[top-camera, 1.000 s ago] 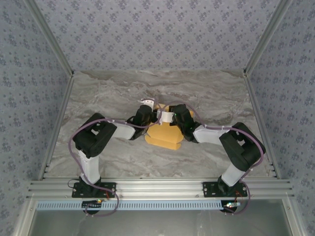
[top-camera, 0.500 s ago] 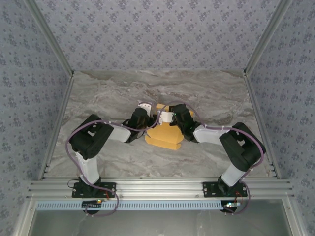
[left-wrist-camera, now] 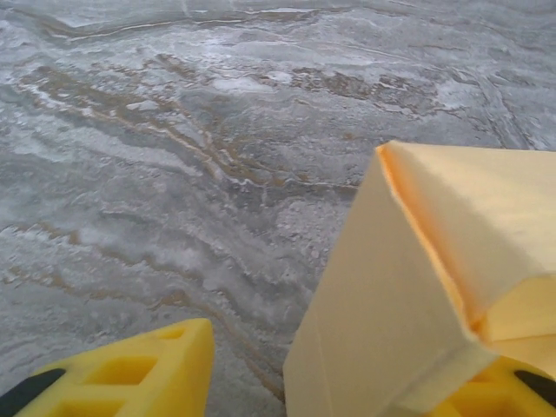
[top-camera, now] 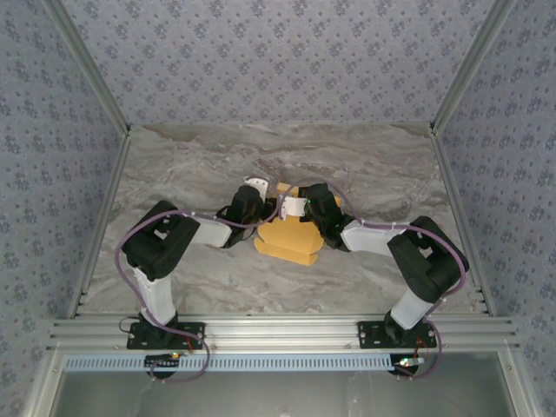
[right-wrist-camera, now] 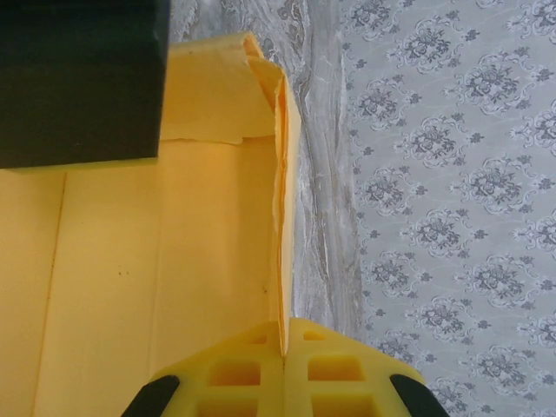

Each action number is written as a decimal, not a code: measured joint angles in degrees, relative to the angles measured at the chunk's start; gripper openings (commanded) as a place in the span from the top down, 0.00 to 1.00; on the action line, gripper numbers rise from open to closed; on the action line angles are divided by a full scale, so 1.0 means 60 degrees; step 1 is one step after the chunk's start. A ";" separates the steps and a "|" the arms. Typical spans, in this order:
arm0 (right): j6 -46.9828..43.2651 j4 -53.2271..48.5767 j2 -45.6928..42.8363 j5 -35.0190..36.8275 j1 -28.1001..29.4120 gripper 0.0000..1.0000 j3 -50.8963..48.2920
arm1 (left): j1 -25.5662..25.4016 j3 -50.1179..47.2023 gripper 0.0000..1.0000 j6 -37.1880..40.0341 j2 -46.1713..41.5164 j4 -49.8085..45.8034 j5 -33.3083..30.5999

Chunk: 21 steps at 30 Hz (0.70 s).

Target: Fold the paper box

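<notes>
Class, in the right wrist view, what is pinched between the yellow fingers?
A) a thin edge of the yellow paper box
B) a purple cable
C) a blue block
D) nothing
A: the paper box's thin edge runs down into the seam between the right gripper's closed fingers.

Table (top-camera: 182, 165): flat top with a grey marbled finish veined in brown. Metal side rails (top-camera: 102, 217) run along its left and right edges, and an aluminium frame (top-camera: 287, 331) closes the near edge. One item lies directly on it: the paper box (top-camera: 289, 236), yellow-orange cardboard, partly folded, near the middle of the top. The left wrist view shows one of its walls standing up from the surface.
</notes>
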 measured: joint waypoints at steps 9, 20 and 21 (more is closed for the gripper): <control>0.0033 -0.0022 0.0000 0.0029 -0.0007 1.00 0.0007 | -0.0025 0.0219 0.73 0.0091 0.0149 0.0000 0.0270; 0.0157 -0.0025 0.0000 0.0025 -0.0004 0.96 0.0025 | -0.0098 0.0226 0.81 0.0091 0.0146 0.0000 0.0095; 0.0178 -0.0025 0.0000 0.0025 0.0000 0.97 0.0025 | -0.0102 0.0226 0.81 0.0091 0.0146 -0.0007 0.0047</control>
